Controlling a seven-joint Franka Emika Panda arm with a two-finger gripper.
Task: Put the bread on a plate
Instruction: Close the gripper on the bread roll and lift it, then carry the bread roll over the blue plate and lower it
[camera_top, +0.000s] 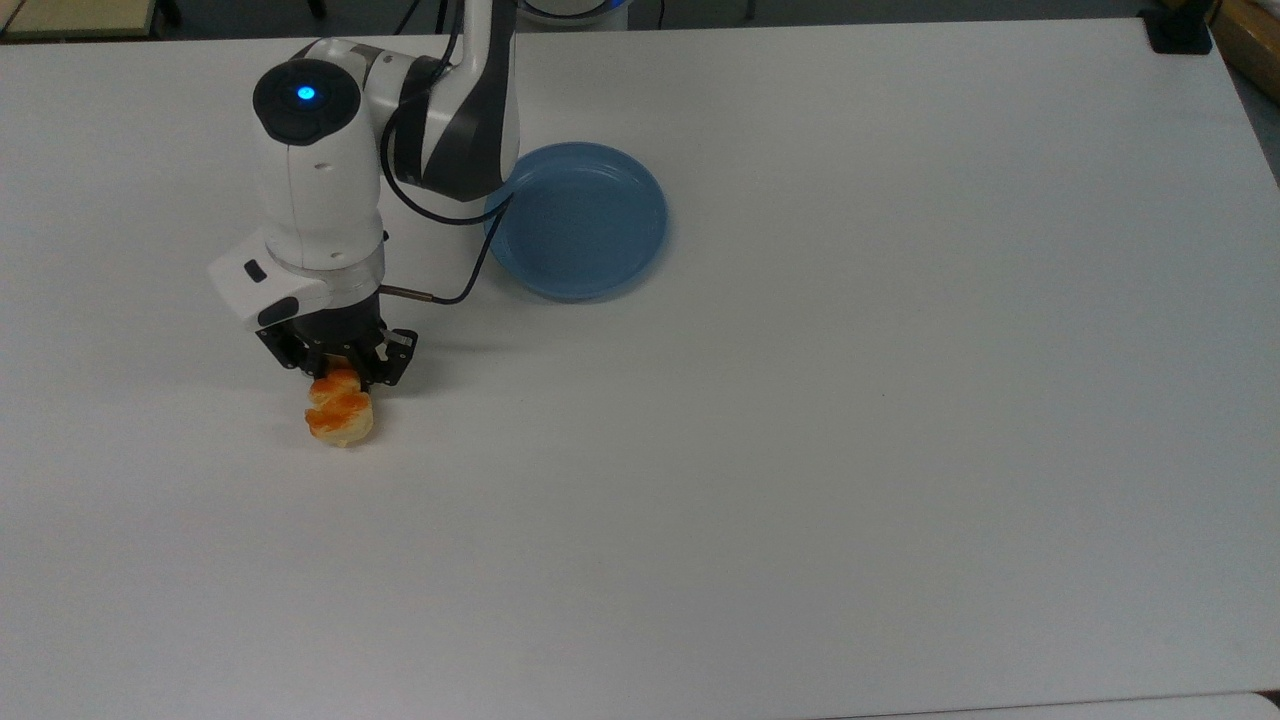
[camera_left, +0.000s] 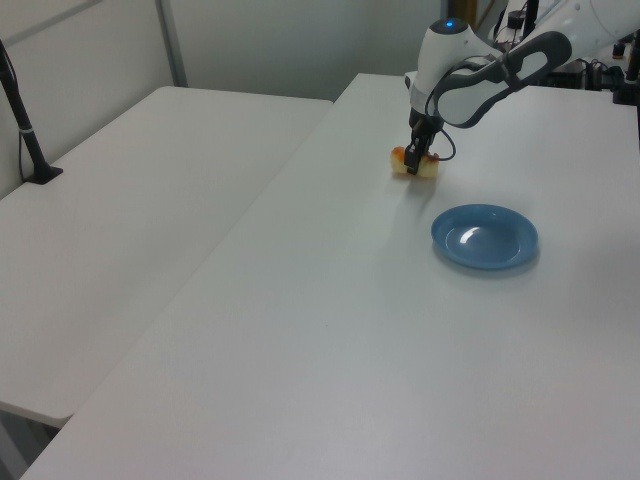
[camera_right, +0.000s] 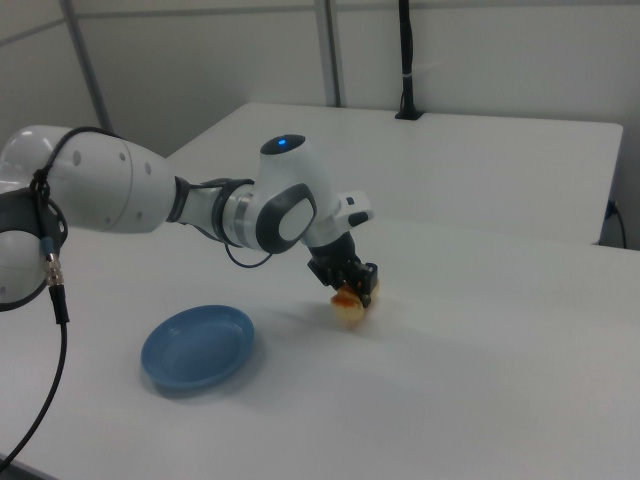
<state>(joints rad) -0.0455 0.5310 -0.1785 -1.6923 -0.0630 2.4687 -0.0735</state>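
Note:
The bread (camera_top: 339, 420) lies on the white table, a pale loaf with orange glazed bumps, its far half hidden under my hand in the top view. My gripper (camera_top: 342, 372) stands low over it, one finger on each long side, shut on the bread (camera_right: 350, 308), which rests on the table. The light-blue plate (camera_top: 590, 215) sits bare to the top view's upper right of the loaf, roughly a plate's width from it. In the left view the gripper (camera_left: 415, 162) is beyond the plate (camera_left: 485, 237); in the right view the gripper (camera_right: 352, 288) is right of the plate (camera_right: 197, 348).
In the top view the arm's dark elbow (camera_top: 455, 120) overhangs the plate's left rim, and a black cable (camera_top: 455, 285) loops from the wrist. A black clamp (camera_top: 1180, 30) sits at the table's far right corner. A second white table (camera_left: 130, 200) adjoins, carrying a black post (camera_left: 25, 125).

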